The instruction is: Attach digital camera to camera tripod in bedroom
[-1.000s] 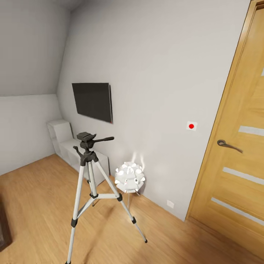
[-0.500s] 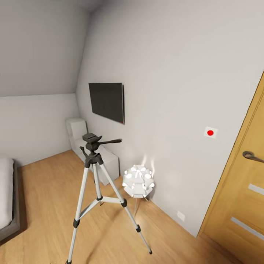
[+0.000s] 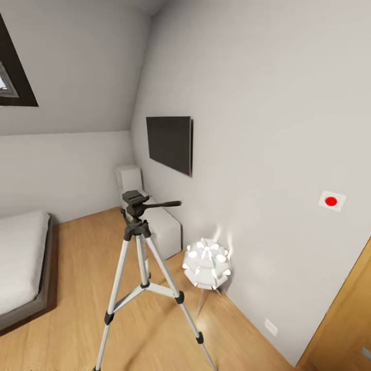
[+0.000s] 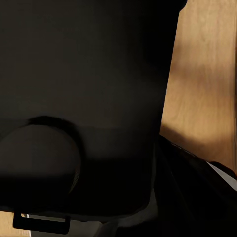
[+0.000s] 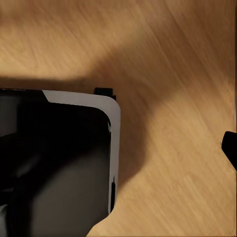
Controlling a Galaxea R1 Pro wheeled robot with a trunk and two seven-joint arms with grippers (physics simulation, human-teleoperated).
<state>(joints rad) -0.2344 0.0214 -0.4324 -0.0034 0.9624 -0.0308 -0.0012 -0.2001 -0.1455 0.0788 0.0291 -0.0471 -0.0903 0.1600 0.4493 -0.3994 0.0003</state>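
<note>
**Tripod stands in the bedroom, claws hard to see**

Out on the wood floor [image 3: 77, 247], away from the white wall, the camera tripod [image 3: 141, 278] stands on its silver legs. Its black head [image 3: 135, 198] sits on top, and a long black handle [image 3: 162, 204] pokes out toward the wall. The tops of two legs show well, but the feet run off the bottom edge of the head view, so where they touch the floor is cut off.

Just beside the tripod, nearer the wall, a white flower-shaped lamp [image 3: 207, 264] glows on thin legs. Behind the tripod sits a low white cabinet [image 3: 154, 216], partly hidden by the tripod's head. A dark TV [image 3: 170, 144] hangs on the wall above it. A small white plate with a red dot [image 3: 331, 201] is on the wall farther right. Only a slice of the wooden door [image 3: 345, 324] shows at the corner.

On the far left, a low grey bed [image 3: 23, 263] is cut off by the edge. A dark-framed skylight [image 3: 13, 72] is also cut off.

From the left wrist view, a big dark shape sits very close and is too dark to name. A strip of wood floor [image 4: 207, 74] shows beside it. From the right wrist view, a dark body with a pale rim [image 5: 111, 128] hangs over the floor.

I cannot tell if either claw is open or closed.
</note>
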